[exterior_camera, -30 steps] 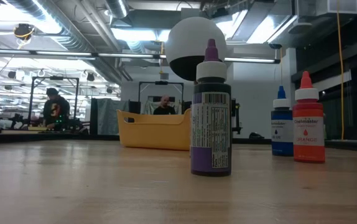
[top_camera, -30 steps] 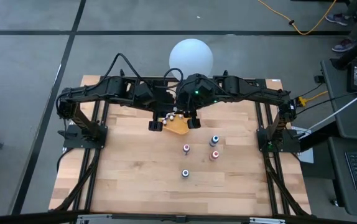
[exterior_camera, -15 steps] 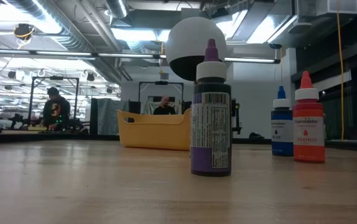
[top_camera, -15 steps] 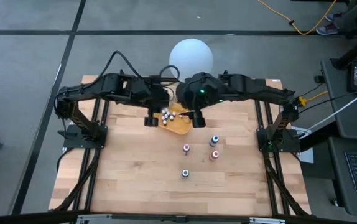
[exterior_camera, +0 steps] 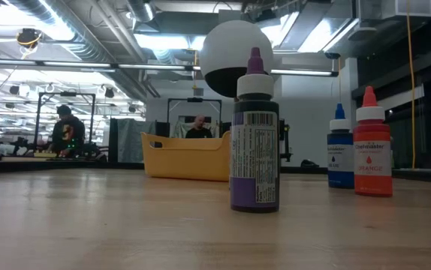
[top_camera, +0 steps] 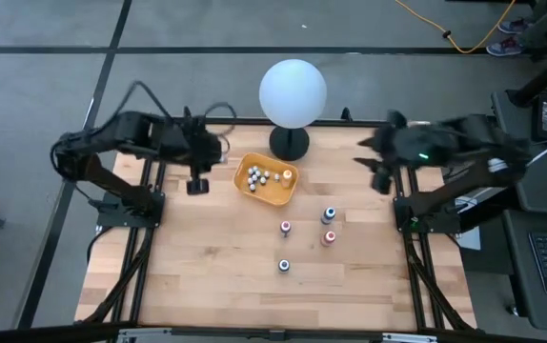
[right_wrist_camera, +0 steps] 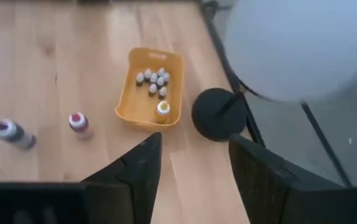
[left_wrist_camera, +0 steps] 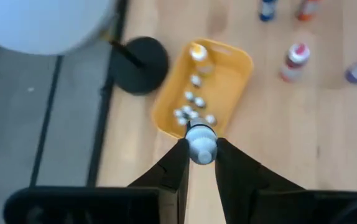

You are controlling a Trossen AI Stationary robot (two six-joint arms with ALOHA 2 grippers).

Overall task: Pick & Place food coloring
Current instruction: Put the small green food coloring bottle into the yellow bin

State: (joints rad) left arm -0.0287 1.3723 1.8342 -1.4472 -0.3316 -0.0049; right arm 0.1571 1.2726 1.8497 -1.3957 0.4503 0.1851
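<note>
Both arms have pulled away from the yellow tray (top_camera: 266, 181). The left gripper (left_wrist_camera: 201, 163) is pinching a grey-capped food coloring bottle (left_wrist_camera: 201, 145); the right gripper (right_wrist_camera: 194, 167) is hanging spread. 4 bottles (top_camera: 306, 237) are standing upright on the table (top_camera: 197, 257).

The white globe (right_wrist_camera: 303, 46) is cut off by the right wrist view's edge. Bottles in the yellow tray (top_camera: 254, 191) are too small to be told apart. The right tool (top_camera: 380, 176) is blurred overhead.
</note>
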